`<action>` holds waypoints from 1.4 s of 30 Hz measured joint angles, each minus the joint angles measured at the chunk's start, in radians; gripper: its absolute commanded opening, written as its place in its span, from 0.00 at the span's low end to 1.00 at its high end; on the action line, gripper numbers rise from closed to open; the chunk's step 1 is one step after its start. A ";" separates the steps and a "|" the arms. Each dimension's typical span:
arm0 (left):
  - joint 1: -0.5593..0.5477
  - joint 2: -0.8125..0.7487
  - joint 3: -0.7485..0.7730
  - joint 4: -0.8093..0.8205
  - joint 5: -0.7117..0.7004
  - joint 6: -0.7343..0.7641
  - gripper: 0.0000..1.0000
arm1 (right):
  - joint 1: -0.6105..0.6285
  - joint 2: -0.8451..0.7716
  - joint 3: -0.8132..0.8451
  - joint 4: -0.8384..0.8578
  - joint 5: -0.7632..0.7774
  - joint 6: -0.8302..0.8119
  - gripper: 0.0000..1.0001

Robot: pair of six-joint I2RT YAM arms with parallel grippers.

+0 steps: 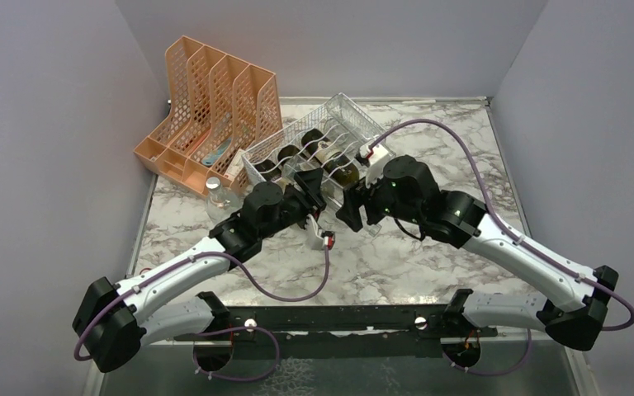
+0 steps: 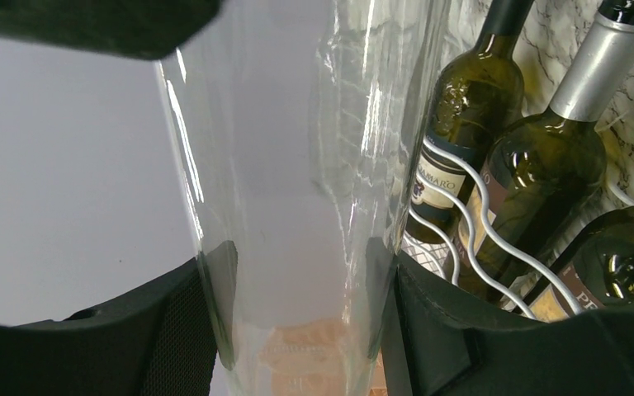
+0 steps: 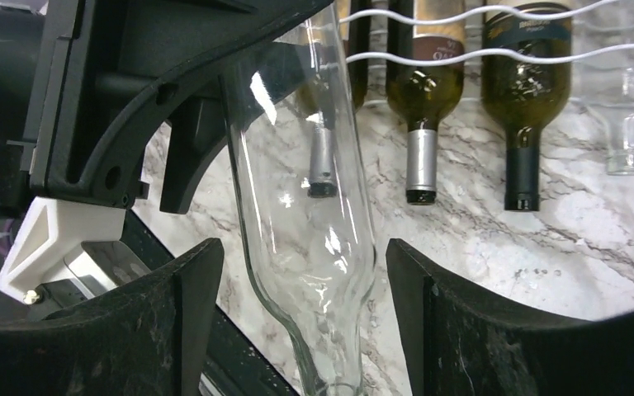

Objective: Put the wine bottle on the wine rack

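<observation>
Wine bottle point(image 2: 297, 206) is pinched in the left gripper point(image 2: 297, 313); the right gripper point(image 3: 305, 313) is spread around it.
The bottle is seen as clear, colourless, empty glass with no label visible, and marble and wire show straight through it. Its body is clamped between the left fingers point(image 2: 173, 330), with glass pressed against both pads. Its rounded shoulder is framed between the right fingers point(image 3: 173, 330), with a gap on the left side and a thinner one on the right, so no contact is seen there. The wine rack point(image 1: 355, 111) is found just beyond both grippers, its white wavy wire immediately right of the left gripper. Dark green bottles point(image 3: 421, 91) are cradled ahead of the right gripper, necks toward it over the marble table point(image 3: 545, 247). Whether the held bottle touches the rack wire cannot be told.
</observation>
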 measured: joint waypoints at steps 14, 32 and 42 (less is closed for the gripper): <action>0.001 -0.004 -0.011 -0.048 0.001 0.024 0.00 | -0.023 0.082 -0.038 0.083 -0.133 -0.037 0.70; 0.000 -0.023 -0.011 -0.090 0.004 0.032 0.00 | -0.038 0.145 -0.038 0.144 -0.234 -0.060 0.77; 0.000 -0.038 -0.011 -0.092 0.021 0.014 0.00 | -0.047 0.168 -0.038 0.159 -0.256 -0.069 0.34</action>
